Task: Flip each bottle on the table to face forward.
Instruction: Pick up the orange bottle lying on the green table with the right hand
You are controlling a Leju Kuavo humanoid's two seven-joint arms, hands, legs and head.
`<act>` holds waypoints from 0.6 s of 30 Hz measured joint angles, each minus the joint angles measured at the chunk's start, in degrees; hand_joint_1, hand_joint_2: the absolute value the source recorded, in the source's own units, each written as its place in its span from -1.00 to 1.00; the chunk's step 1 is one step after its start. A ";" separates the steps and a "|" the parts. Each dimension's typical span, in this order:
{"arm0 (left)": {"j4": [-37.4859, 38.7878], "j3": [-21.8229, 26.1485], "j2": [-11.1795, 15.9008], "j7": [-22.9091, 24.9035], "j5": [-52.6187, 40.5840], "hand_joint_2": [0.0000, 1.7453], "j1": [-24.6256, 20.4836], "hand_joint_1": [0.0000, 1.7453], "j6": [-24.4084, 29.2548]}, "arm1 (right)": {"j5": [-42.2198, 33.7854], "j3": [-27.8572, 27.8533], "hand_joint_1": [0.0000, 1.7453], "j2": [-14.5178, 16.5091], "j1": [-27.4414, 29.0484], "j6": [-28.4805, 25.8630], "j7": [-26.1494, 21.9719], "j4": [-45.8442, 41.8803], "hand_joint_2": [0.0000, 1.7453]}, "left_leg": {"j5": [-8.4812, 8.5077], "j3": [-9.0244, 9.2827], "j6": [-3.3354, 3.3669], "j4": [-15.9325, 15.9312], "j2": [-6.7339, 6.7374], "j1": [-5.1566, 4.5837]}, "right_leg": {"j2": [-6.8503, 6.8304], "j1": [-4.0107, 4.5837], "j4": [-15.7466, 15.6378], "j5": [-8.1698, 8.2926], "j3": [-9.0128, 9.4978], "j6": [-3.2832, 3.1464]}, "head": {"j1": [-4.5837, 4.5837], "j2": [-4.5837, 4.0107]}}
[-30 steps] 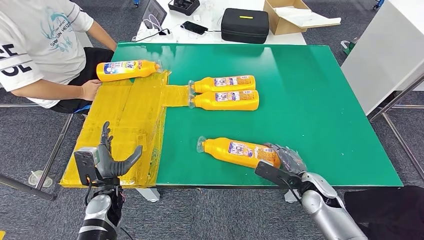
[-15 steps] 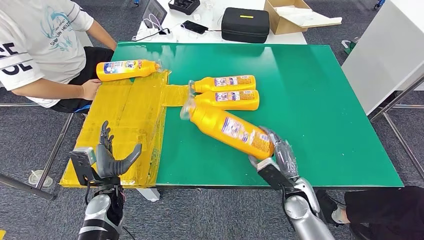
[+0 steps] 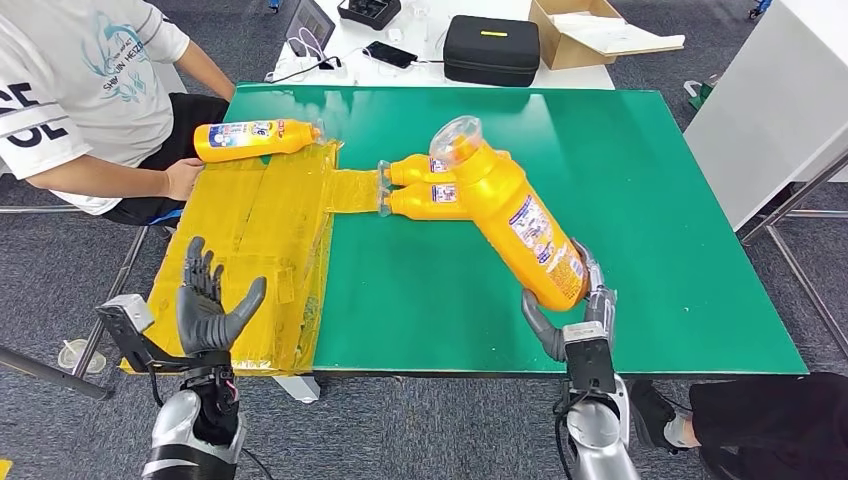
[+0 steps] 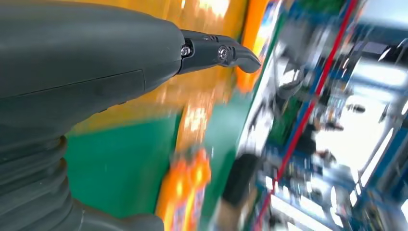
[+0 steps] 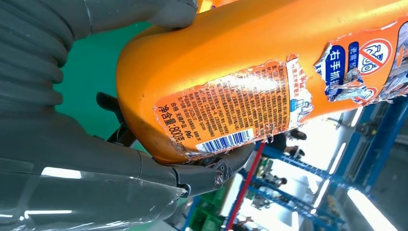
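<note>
Orange bottle tilts above the green table, its base gripped by the right hand.

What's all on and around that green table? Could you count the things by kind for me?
Orange bottles: 4, namely one held up by the right hand, two side by side, one by the person
Black case: 1
Cardboard box: 1
Phone: 1
Total: 7

Right hand grips orange bottle — tilted above green table.
</note>
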 joint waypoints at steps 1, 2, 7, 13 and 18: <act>-0.17 -0.10 0.00 1.17 1.77 1.00 0.19 -1.00 -1.95 | -0.22 -0.22 1.00 0.24 0.16 0.15 -0.21 0.02 1.00 | 0.00 0.00 0.00 0.00 0.00 0.00 | 0.00 0.00 0.00 0.00 0.00 0.00 | 0.00 0.00; -0.32 -0.27 0.00 2.14 3.20 1.00 0.41 -1.00 -3.62 | -0.40 -0.40 1.00 0.48 0.32 0.32 -0.46 0.05 1.00 | 0.00 0.00 0.00 0.00 0.01 0.00 | 0.00 0.01 0.00 0.00 -0.01 0.00 | 0.00 0.00; -0.68 -0.97 0.00 3.32 4.72 1.00 0.91 -1.00 -5.38 | -0.59 -0.98 1.00 1.28 0.82 0.60 -1.04 0.27 1.00 | -0.01 -0.01 0.00 0.00 0.01 0.00 | 0.00 0.00 0.00 0.00 -0.02 0.00 | 0.01 0.00; -0.99 -1.39 0.00 3.37 4.75 1.00 1.03 -1.00 -5.42 | -0.62 -1.20 1.00 1.68 0.84 0.62 -1.07 0.34 1.00 | -0.01 -0.02 0.00 0.00 0.01 0.00 | 0.00 0.00 0.00 0.00 -0.02 0.00 | 0.01 0.01; -1.07 -1.44 0.00 3.40 4.84 1.00 1.07 -1.00 -5.52 | -0.62 -1.36 1.00 1.79 0.84 0.63 -1.08 0.35 1.00 | -0.01 -0.02 0.00 0.00 0.01 0.00 | 0.00 0.00 0.00 0.00 -0.02 0.00 | 0.00 0.01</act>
